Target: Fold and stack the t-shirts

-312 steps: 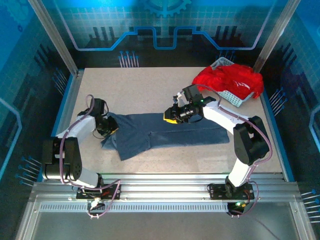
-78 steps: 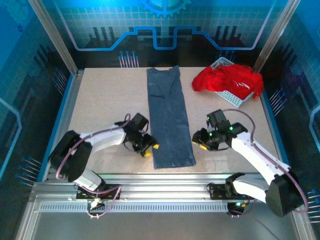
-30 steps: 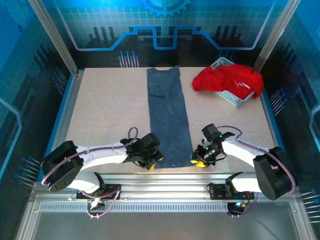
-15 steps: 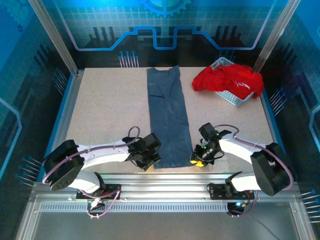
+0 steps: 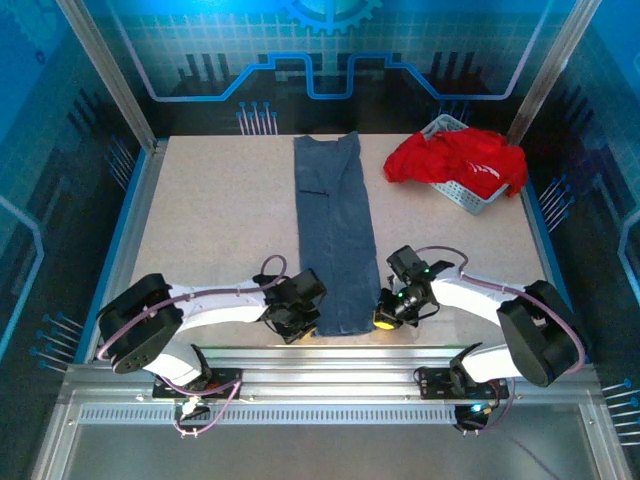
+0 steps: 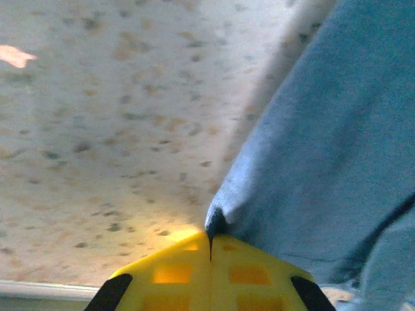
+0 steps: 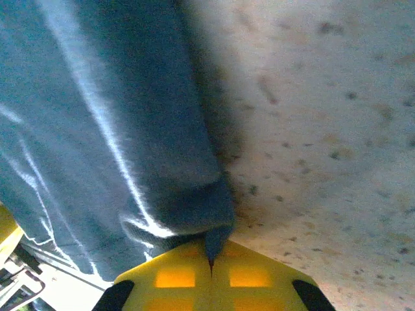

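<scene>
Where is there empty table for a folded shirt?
Left of the blue shirt the table is wide and bare; right of it, a smaller patch before the basket. Crowded near edge: left gripper and right gripper pinch its corners.

No text, label, brand or number can be read. The red shirts [image 5: 462, 160] at 1 o'clock carry faint white marks [image 5: 488, 171], too small to read.

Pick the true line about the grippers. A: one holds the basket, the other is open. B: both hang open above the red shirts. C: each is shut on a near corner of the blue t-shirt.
C: in the wrist views the left gripper and the right gripper each pinch a near corner of the blue t-shirt, jaws closed.
</scene>
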`<state>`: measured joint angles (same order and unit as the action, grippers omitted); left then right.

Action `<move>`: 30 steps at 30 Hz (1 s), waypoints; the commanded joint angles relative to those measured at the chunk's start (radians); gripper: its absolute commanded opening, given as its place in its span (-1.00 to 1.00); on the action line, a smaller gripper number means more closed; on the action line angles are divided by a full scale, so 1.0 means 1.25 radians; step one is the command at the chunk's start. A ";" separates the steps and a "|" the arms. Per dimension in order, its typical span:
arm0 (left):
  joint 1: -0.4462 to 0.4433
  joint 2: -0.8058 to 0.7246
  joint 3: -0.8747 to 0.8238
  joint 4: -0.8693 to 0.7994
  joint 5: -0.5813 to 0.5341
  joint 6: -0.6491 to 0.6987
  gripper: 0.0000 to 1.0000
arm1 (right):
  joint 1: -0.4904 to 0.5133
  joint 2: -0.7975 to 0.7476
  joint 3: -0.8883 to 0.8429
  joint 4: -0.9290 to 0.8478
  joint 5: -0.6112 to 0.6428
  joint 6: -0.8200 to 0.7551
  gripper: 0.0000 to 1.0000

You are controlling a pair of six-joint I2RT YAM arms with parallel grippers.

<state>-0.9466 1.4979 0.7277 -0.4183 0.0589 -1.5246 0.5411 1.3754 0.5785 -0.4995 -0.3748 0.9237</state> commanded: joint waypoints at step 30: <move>0.253 -0.234 0.021 0.095 0.068 0.116 -1.00 | -0.050 -0.043 0.307 -0.246 0.006 -0.100 -1.00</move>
<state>-0.6899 1.1622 0.6758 -0.3176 0.0769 -1.4647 0.5133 1.2713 0.8825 -0.7708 -0.3740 0.8547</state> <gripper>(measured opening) 0.053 0.056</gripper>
